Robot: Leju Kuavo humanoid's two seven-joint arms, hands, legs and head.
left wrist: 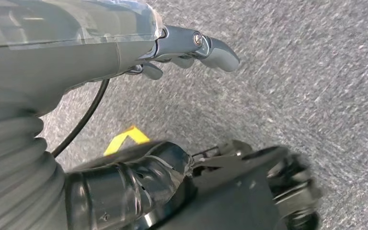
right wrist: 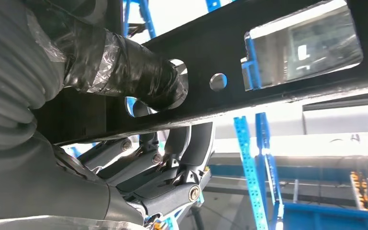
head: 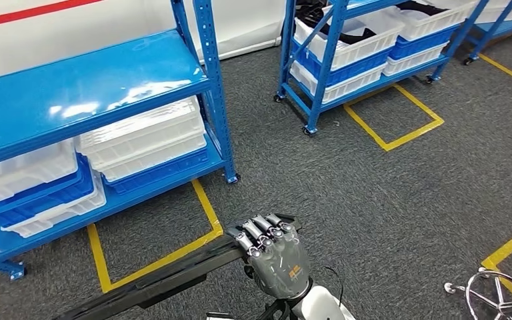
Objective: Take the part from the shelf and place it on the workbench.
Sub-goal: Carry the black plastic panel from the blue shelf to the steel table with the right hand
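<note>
The right hand (head: 277, 257) is gripping one end of the part (head: 160, 277), a long black metal bar with cut-out holes, its fingers (right wrist: 172, 179) curling over the top edge. The bar is extending leftward low across the head view, above grey carpet (head: 373, 193) marked with yellow tape (head: 393, 133). The left hand (left wrist: 191, 45) is hanging over the carpet, fingers extended and holding nothing. Blue shelf racks (head: 73, 87) carrying white bins (head: 147, 137) are standing ahead.
</note>
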